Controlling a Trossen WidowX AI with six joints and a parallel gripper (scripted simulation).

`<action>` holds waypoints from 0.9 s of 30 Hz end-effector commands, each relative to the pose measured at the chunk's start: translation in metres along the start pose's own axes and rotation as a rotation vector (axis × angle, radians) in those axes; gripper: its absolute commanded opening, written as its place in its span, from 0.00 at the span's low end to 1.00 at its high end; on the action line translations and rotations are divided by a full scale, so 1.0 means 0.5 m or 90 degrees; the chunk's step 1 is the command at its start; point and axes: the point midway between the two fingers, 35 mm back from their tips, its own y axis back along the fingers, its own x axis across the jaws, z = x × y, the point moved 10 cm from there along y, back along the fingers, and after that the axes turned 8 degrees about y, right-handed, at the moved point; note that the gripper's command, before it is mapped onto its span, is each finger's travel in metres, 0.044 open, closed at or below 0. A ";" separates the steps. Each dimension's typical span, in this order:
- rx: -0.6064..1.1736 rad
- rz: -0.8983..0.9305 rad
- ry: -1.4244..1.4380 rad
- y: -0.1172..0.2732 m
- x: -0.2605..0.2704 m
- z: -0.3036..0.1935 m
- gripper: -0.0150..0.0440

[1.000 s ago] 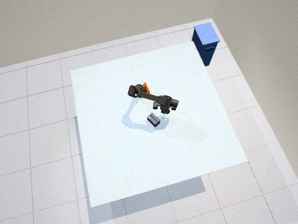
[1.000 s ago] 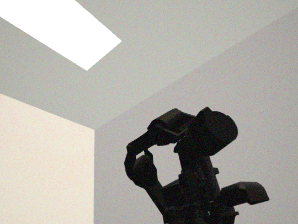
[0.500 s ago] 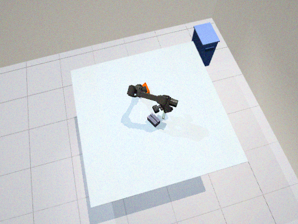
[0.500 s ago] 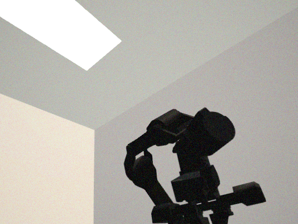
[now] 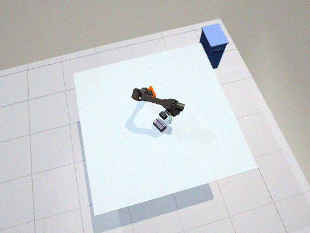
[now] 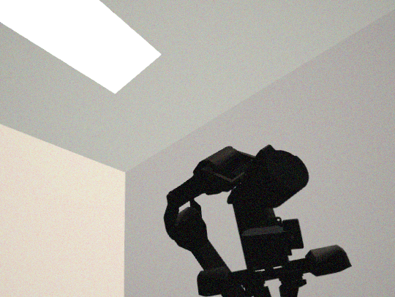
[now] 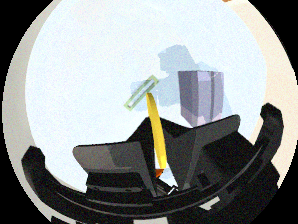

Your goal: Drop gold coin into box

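The gold coin (image 7: 159, 142) shows edge-on as a yellow strip in the wrist view. My gripper (image 7: 158, 135) is shut on it and holds it above the table. The fingertips are hidden in the top view and cut off in the exterior view. The holder (image 7: 129, 106) (image 5: 170, 119), a small pale green outline, lies on the table below, with no coin in it; its middle lines up with the coin's far end in the wrist view. The closed grey box (image 7: 192, 95) (image 5: 158, 126) stands beside the holder, to the right in the wrist view. A dark slot line runs across its lid.
The arm (image 5: 156, 100) (image 6: 190, 227) reaches over the white table (image 5: 129, 166) from its base near an orange piece (image 5: 152, 91). The box is close to the gripper. A blue cabinet (image 5: 215, 35) stands beyond the table's far right corner. Arm shadows fall around the box.
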 end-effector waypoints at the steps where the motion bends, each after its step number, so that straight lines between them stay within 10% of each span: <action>1: 0.000 0.002 0.008 0.002 -0.012 -0.002 0.25; 27: -0.001 0.002 0.009 0.003 -0.143 -0.020 0.25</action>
